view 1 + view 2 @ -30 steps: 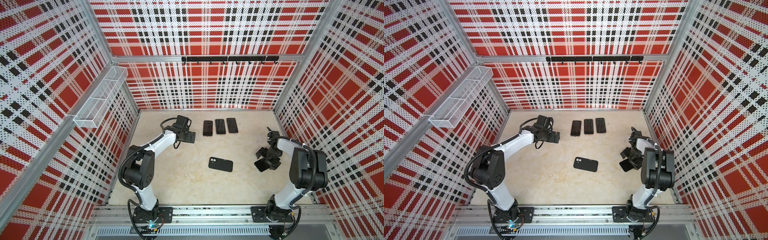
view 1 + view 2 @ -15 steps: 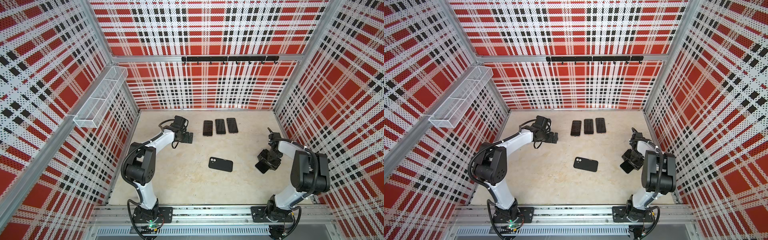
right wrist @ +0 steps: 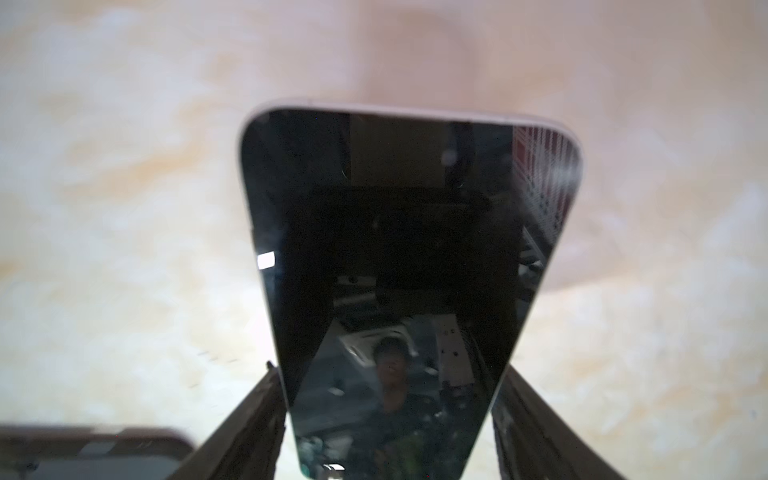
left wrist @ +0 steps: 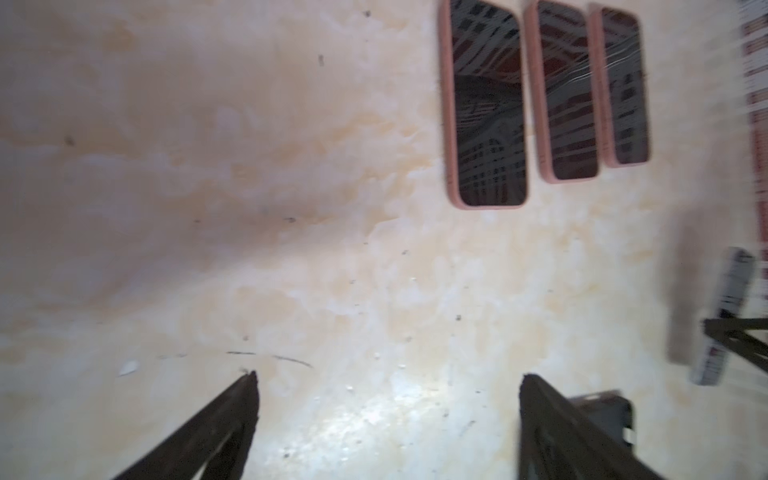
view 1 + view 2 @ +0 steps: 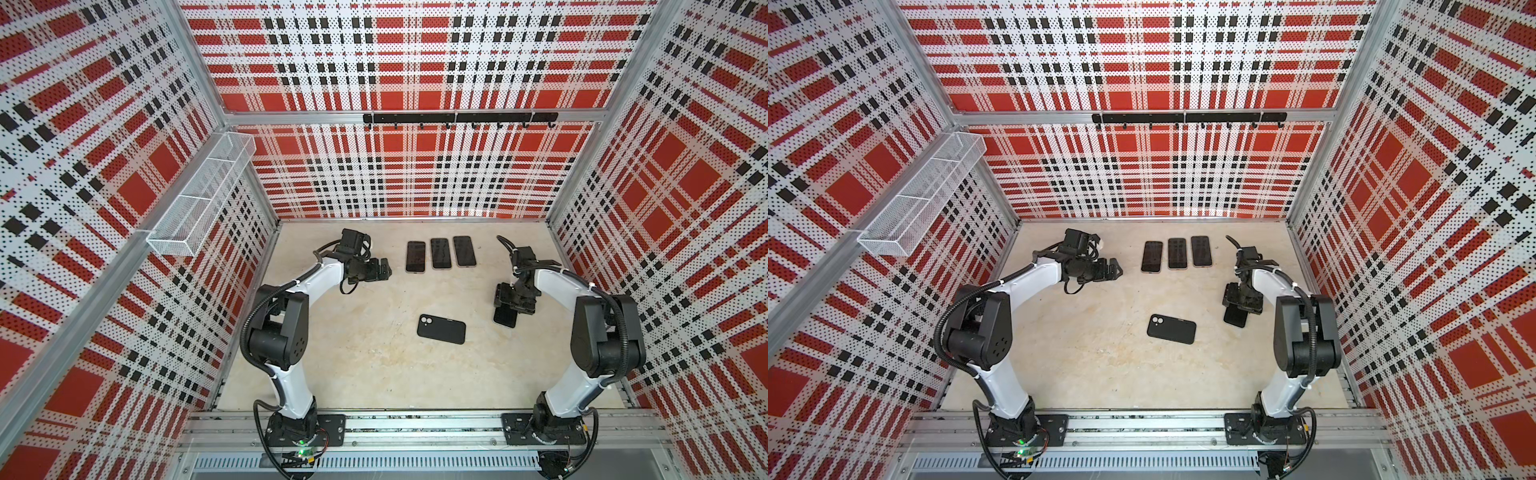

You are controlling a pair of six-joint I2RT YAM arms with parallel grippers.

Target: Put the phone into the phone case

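Red checked walls (image 5: 415, 83) stand around a pale table (image 5: 374, 374). On the right, the right gripper (image 5: 513, 302) squeezes the phone (image 3: 399, 249) by its sides. The black case (image 5: 441, 329) lies flat in the middle, near the phone. The left gripper (image 5: 382, 271) is spread wide and holds nothing, left of three far phones (image 5: 440, 253).

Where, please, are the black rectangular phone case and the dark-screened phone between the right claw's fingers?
Black rectangular phone case (image 5: 441, 331): in a top view, middle of its upturned flat face.
Dark-screened phone (image 3: 399, 232): right wrist view, centre of its glass screen.
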